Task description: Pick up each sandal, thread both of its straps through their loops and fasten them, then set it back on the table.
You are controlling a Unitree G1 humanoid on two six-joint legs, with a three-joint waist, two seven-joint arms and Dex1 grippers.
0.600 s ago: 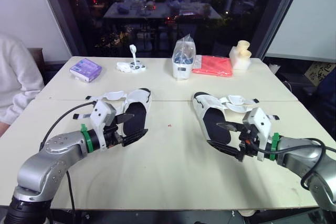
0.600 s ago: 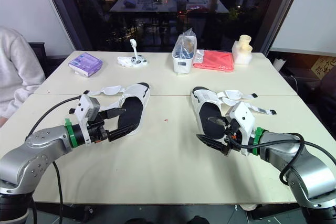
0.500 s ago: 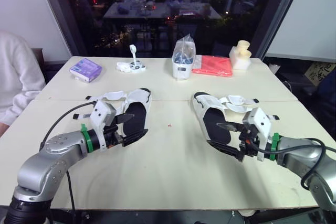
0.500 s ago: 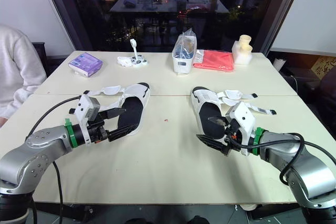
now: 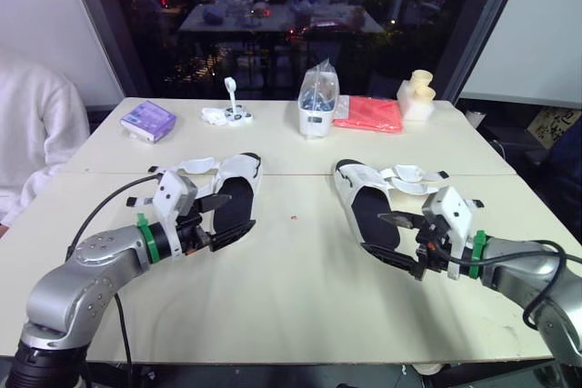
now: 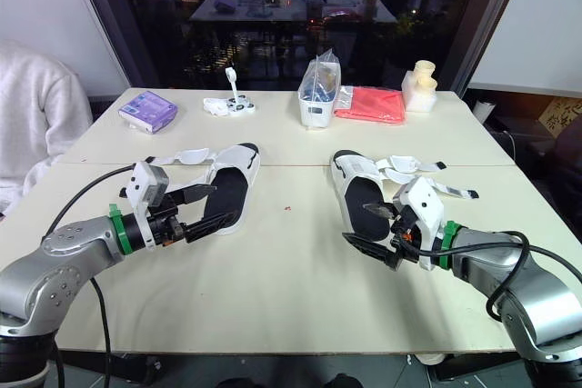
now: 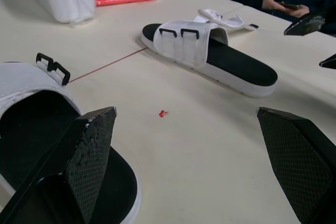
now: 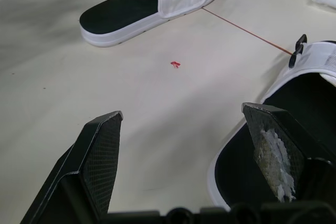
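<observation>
Two white sandals with black footbeds lie on the table, straps unfastened. The left sandal has its loose straps spread to its left. The right sandal has its straps spread to its right. My left gripper is open just over the near end of the left sandal, holding nothing. My right gripper is open at the near end of the right sandal, also holding nothing. Black buckle loops show on the right sandal's band.
At the back of the table are a purple packet, small white items, a clear bag in a white tub, a red cloth and a cream object. A person's white sleeve is at the left edge. A red speck lies between the sandals.
The left gripper has stayed in place beside its sandal. The person's sleeve has moved at the left edge. The right gripper and both sandals stay put.
</observation>
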